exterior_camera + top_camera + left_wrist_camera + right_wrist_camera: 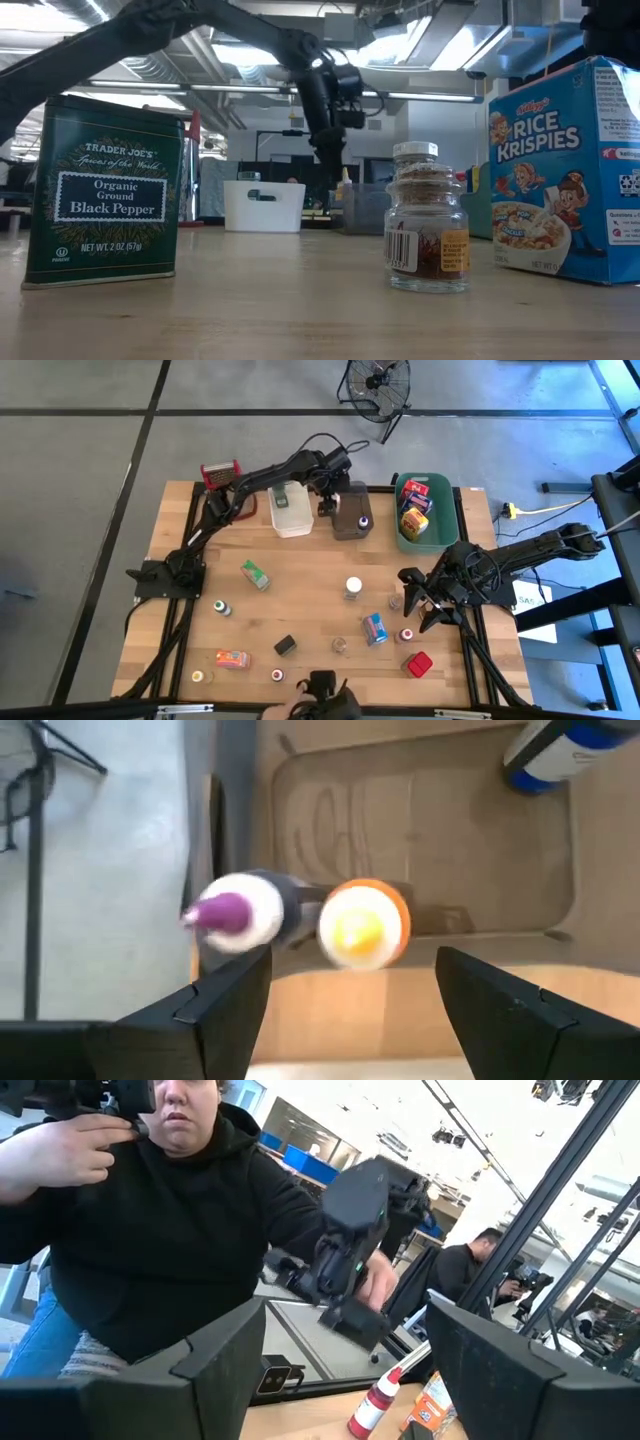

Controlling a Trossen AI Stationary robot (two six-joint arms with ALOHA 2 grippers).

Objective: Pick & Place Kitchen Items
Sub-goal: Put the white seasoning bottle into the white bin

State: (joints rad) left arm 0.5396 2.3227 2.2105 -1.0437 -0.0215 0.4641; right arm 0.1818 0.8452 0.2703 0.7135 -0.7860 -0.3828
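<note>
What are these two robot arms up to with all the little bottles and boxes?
They are sorting small kitchen items into tubs. The left gripper hovers over the grey tub at the table's far edge, fingers open, with a purple-capped bottle and an orange-capped one just below. The right gripper waits open near the right edge. The green tub already holds boxes; many items remain scattered.

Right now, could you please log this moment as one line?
left tool: open above grey tub | orange-capped bottle: released | right tool: open, waiting
</note>
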